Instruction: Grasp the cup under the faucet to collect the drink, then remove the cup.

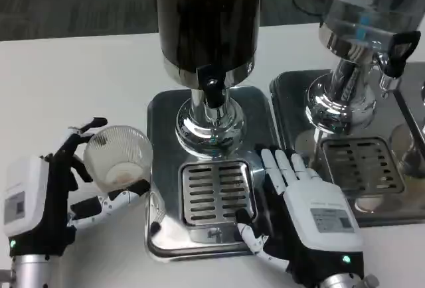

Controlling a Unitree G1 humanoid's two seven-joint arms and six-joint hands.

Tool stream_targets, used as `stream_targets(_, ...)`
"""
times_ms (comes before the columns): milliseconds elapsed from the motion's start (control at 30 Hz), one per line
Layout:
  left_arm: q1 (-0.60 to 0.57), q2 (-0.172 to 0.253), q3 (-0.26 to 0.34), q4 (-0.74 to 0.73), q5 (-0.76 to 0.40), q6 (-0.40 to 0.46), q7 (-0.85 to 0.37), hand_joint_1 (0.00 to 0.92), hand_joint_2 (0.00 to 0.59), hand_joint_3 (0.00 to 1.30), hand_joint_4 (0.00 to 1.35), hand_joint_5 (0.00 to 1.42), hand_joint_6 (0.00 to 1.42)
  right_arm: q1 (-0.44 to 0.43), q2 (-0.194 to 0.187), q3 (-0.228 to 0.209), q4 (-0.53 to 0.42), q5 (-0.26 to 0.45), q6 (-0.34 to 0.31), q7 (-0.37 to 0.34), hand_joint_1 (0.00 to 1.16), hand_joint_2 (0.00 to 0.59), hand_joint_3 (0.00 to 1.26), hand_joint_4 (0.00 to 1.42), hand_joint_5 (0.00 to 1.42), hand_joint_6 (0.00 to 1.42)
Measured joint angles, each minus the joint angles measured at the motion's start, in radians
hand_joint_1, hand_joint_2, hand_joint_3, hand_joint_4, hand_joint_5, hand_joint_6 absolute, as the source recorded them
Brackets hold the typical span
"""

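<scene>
Between the fingers of the left robot hand [50,198], off to the left of the dispenser's tray, sat the clear cup [118,156], tipped so that its mouth faced up toward the camera. The thumb lay across the cup's near side and the other fingers were at its far left side, so this robot hand was gripping the cup, apparently to carry it. The cup looked empty, though a pale patch at its bottom could not be made out clearly. It was well clear of the black faucet [212,93], which hung above the chrome base of the dark drink dispenser [206,22].

The right robot hand [302,208] lay flat on the right edge of the steel drip tray [163,112], fingers stretched forward and apart, holding nothing. Just to its left was the slotted drain grate [218,192], the spot where a cup would stand under the faucet. By my reading this robot hand was resting there to steady the tray or simply waiting, which I could not tell.

Beyond the right robot hand, further right on the white tabletop [80,82], stood a second dispenser [368,16] on its own tray, playing no part in the work.

Judged from this layout, the cup had yet to be set upright on the grate.
</scene>
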Motion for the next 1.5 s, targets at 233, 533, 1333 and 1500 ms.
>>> stream_targets(233, 0.006, 0.0, 0.009, -0.046, 0.0, 0.0, 0.006, 0.723, 0.054, 0.39, 0.66, 0.88, 1.11, 0.0, 0.0, 0.0, 0.0, 0.0, 0.0, 0.0, 0.39, 0.386, 0.0, 0.0, 0.0, 0.1)
stream_targets(533, 0.021, -0.002, 0.009, -0.115, -0.003, -0.009, -0.004, 0.724, 0.053, 0.39, 0.66, 0.88, 1.11, 0.0, -0.001, 0.0, 0.0, 0.0, 0.0, 0.0, 0.39, 0.386, 0.0, 0.0, 0.0, 0.1)
stream_targets(1333, 0.011, -0.06, -0.045, -0.16, 0.0, -0.033, -0.161, 0.716, 0.043, 0.39, 0.66, 0.88, 1.11, 0.037, -0.006, -0.001, -0.044, -0.005, 0.016, 0.012, 0.39, 0.386, 0.0, 0.0, 0.0, 0.1)
stream_targets(1500, -0.028, -0.06, -0.059, -0.104, 0.0, -0.048, -0.163, 0.715, 0.043, 0.39, 0.66, 0.88, 1.11, 0.039, 0.009, 0.0, -0.041, -0.005, 0.026, -0.003, 0.39, 0.386, 0.0, 0.0, 0.0, 0.1)
